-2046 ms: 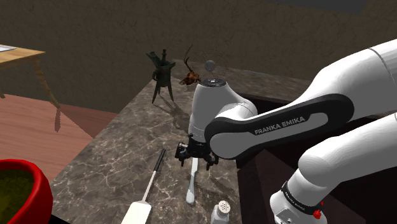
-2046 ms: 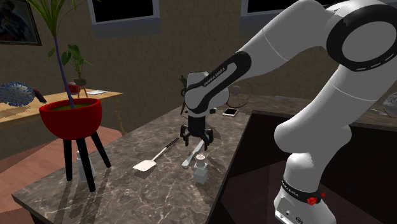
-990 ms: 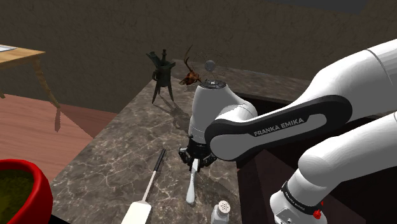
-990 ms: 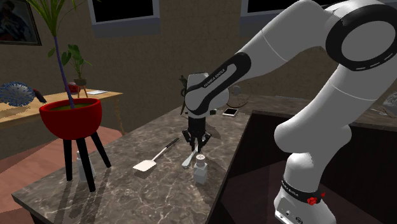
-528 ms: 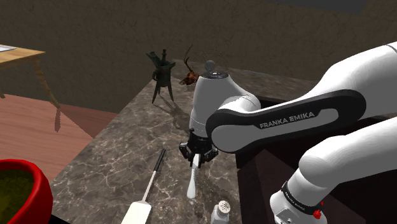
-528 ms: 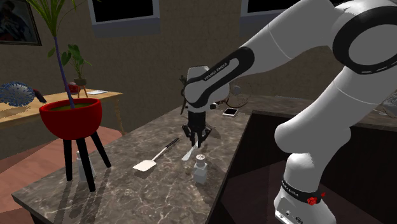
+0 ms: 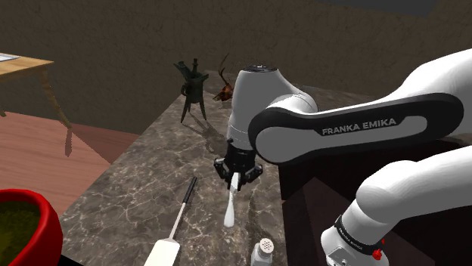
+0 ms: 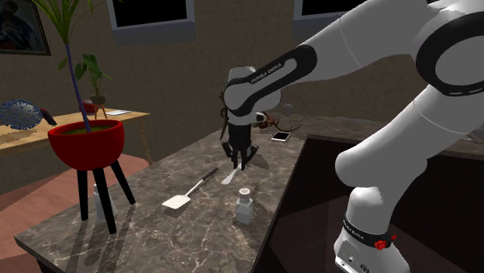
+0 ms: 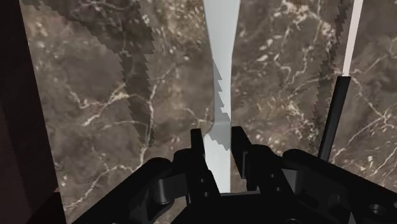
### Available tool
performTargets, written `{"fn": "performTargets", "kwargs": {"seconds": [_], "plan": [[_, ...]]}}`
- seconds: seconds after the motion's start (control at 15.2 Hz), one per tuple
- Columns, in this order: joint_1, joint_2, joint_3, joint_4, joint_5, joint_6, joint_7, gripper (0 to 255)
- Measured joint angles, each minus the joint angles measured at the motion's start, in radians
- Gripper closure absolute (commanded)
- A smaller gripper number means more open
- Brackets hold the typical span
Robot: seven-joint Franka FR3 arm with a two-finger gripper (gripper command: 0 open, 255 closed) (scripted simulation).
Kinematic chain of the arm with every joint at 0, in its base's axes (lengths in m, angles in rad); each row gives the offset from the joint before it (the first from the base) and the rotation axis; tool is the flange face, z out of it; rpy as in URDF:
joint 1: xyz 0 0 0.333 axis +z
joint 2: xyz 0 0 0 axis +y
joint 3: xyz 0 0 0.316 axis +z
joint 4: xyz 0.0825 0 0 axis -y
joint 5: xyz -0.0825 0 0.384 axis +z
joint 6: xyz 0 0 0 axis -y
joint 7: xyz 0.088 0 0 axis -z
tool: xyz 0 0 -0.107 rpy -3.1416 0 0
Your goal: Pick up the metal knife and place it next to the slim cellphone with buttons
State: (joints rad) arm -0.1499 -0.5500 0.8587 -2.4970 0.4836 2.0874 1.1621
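Note:
A pale, plain knife [image 7: 230, 205] hangs from my black gripper [image 7: 237, 180], which is shut on one end of it. The rest slants down over the dark marble counter [image 7: 144, 181] and seems to be off it. In the wrist view the fingers [image 9: 198, 145] clasp the knife [image 9: 220, 57] between them, and its shadow falls apart from it on the stone. In the second exterior view the gripper [image 8: 240, 160] holds the knife [image 8: 230, 177] a short way before the slim cellphone [image 8: 281, 136], which lies flat near the counter's far end.
A spatula [image 7: 178, 221] with a black handle lies beside the knife, and a small shaker [image 8: 244, 206] stands nearer the counter's front. A red planter [image 8: 85, 140] on legs, a dark tripod vessel [image 7: 193, 89] and an antlered figure [image 7: 225, 92] stand around. A dark recess [image 8: 333, 194] borders the counter.
My gripper, shut on the knife, has risen and carried it off the counter, toward the far end where the cellphone lies. The spatula and shaker have stayed put.

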Motion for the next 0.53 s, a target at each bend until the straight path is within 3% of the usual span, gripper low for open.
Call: {"fn": "performTargets", "kwargs": {"seconds": [0.13,0.53], "plan": [[-0.004,-0.008,-0.021,0.012,-0.009,-0.024,-0.012,255],[-0.090,0.051,-0.097,0.025,-0.079,-0.005,-0.125,255]]}}
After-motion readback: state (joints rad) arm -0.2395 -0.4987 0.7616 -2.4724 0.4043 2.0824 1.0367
